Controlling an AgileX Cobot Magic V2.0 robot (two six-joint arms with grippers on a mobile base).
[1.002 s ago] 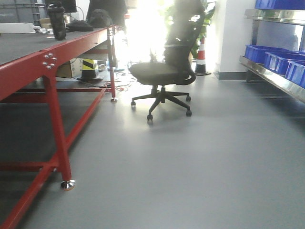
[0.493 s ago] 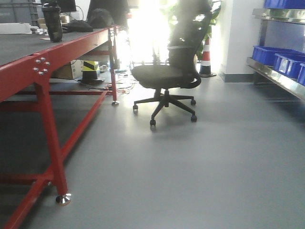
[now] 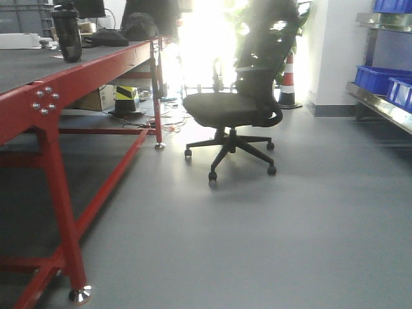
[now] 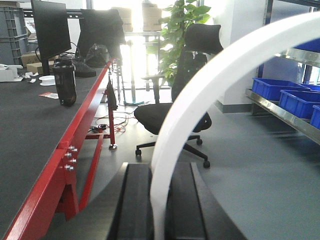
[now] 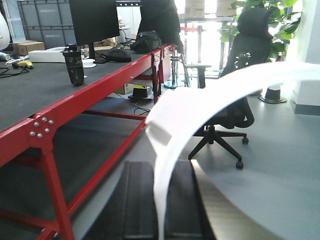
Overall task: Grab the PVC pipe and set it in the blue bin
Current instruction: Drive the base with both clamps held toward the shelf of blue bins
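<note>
In the left wrist view a white curved PVC pipe [image 4: 200,90] arcs up and to the right out of my left gripper [image 4: 160,167], whose black fingers [image 4: 136,200] are shut on it. My right gripper [image 5: 162,165] is likewise shut on a white curved PVC pipe [image 5: 200,100] that bends off to the right. Blue bins [image 4: 272,87] sit on a metal shelf at the right, and they also show at the right edge of the front view as blue bins [image 3: 376,78]. Neither gripper nor any pipe appears in the front view.
A red-framed table [image 3: 45,103] with a black top runs along the left, carrying a dark bottle [image 3: 66,32] and a monitor [image 4: 50,30]. A black office chair [image 3: 235,112] stands mid-floor. A traffic cone [image 3: 288,80] and the metal shelf [image 3: 380,103] are at the right. Grey floor [image 3: 270,232] lies ahead.
The front view has shifted: the chair and blue bins slid to the right in the frame, and the table leg moved left and lower.
</note>
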